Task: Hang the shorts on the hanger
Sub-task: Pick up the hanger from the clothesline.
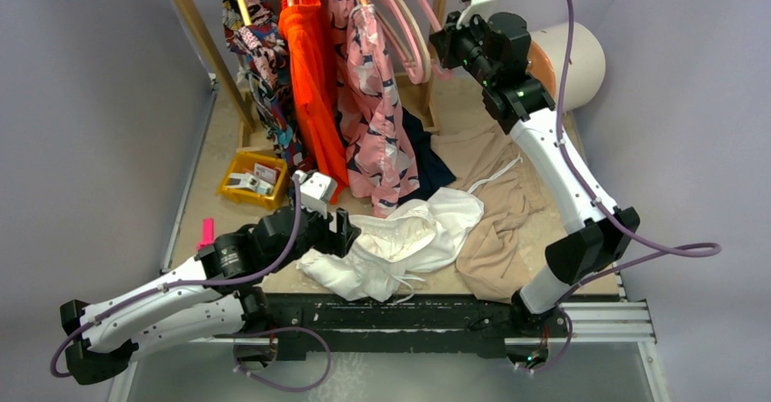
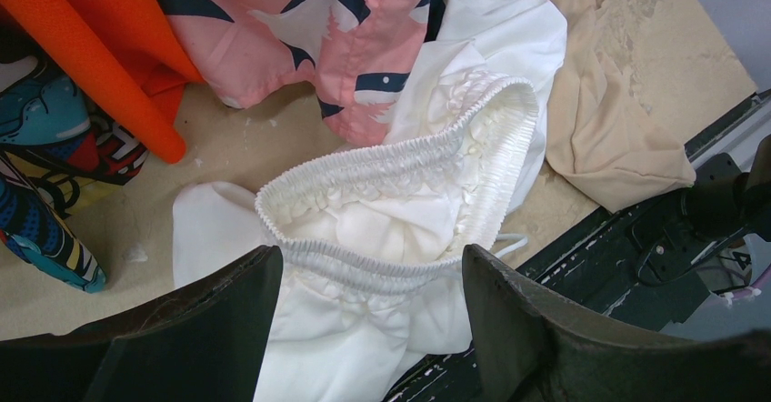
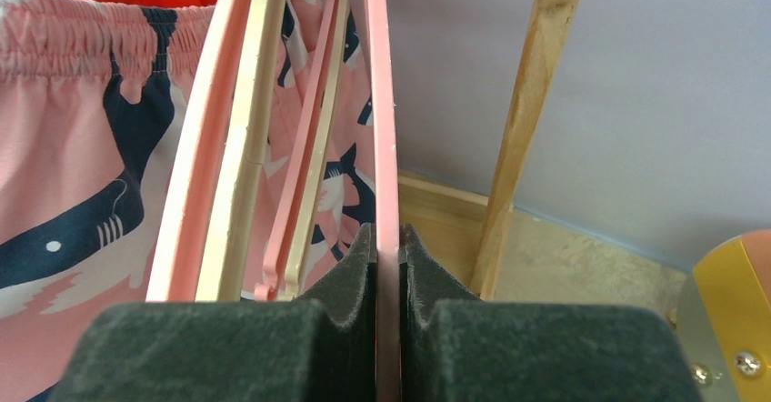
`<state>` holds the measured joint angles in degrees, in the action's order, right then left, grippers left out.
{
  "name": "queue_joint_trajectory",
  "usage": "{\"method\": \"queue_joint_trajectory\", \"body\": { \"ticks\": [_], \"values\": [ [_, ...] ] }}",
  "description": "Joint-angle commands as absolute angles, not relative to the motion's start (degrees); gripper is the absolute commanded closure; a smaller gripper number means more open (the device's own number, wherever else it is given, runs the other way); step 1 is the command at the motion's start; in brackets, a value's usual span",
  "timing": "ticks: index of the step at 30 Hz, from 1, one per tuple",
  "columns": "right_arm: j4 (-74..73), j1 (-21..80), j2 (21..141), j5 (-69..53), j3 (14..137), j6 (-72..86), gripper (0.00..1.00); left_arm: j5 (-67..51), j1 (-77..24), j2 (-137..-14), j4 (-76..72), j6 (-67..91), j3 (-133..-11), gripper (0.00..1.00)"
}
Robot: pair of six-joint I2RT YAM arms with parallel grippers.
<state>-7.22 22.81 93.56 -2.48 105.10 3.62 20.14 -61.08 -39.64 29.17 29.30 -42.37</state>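
There's the right pincer point(image 3: 388, 238) clamped on the hanger point(image 3: 380, 102) upper centre, left pincer point(image 2: 371, 258) apart above the shorts point(image 2: 391, 193) mid-frame, and a shallow bite may let them slip free.

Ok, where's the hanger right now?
Top external view, far right of the rack: the hanger hangs beside the shark-print garment, right gripper shut on it.

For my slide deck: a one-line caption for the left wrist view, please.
Left gripper, open, poised over the elastic waistband of the white shorts.
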Motion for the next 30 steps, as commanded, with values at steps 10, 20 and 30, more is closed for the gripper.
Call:
{"method": "queue_joint_trajectory", "body": {
  "ticks": [10,20,30],
  "values": [
    [11.88,22.67,86.55,-2.04,97.96,4.97,1.0,19.95,-60.89,-39.76,26.36,28.08,-42.62,0.29],
    [11.34,22.63,82.29,-1.37,93.82,4.48,1.0,20.34,-60.89,-39.76,26.45,28.2,-42.65,0.29],
    [0.43,22.67,70.29,1.16,87.13,5.57,1.0,21.51,-60.88,-38.48,26.72,28.47,-42.63,0.29]
  ]
}}
